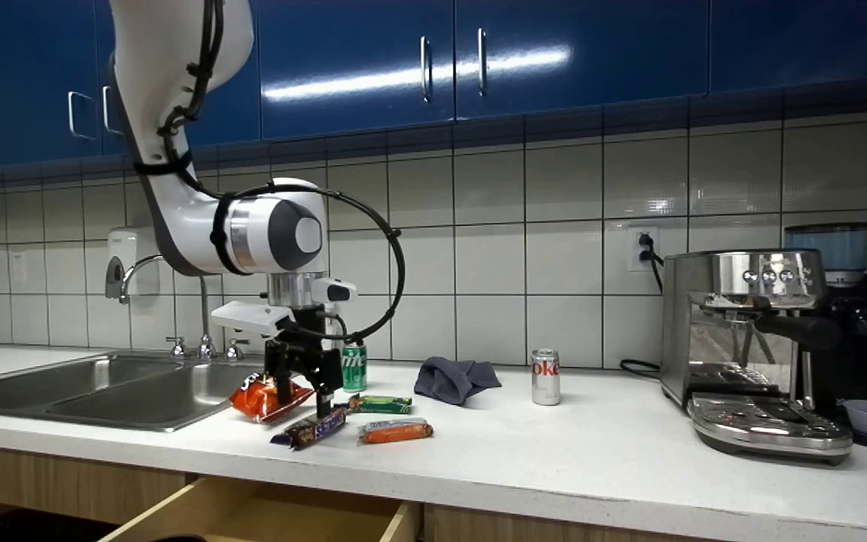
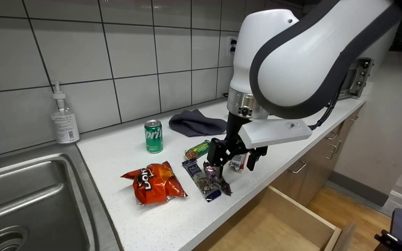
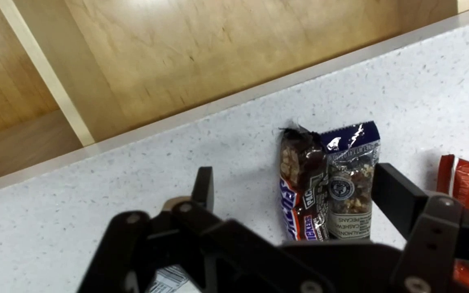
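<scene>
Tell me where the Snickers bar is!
In the wrist view, the Snickers bar lies right of the middle on the white counter, seen between the open fingers of the hand, with the nut bar along its right side.

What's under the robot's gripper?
The wrist view shows a Snickers bar and a nut bar close together on the counter. In that view, the gripper itself covers one end of each.
</scene>
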You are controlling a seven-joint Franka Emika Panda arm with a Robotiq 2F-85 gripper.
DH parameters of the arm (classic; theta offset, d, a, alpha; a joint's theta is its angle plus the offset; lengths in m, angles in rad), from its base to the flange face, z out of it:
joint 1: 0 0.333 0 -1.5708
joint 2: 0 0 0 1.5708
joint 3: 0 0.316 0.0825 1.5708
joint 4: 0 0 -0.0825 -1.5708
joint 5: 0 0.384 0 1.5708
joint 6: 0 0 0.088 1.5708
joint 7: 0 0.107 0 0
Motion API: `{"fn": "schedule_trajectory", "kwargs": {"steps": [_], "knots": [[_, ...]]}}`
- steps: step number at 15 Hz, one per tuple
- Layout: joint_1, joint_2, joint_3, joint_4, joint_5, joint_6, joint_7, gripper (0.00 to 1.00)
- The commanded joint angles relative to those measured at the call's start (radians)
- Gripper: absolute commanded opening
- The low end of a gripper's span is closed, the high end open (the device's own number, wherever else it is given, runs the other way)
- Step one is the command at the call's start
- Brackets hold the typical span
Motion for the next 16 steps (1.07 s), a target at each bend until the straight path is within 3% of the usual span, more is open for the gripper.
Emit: {"fn": "schedule_trajectory", "kwargs": {"steps": [1,8,16], "knots": [[0.021,0.055,-0.024,0.052,-0.052,0.024,0.055,1.00],[0.064,0.140,-0.069,0.142,-0.115,0.035,0.091,1.00],[0.088,0.223,-0.095,0.229,-0.095,0.016,0.079,1.00]]}}
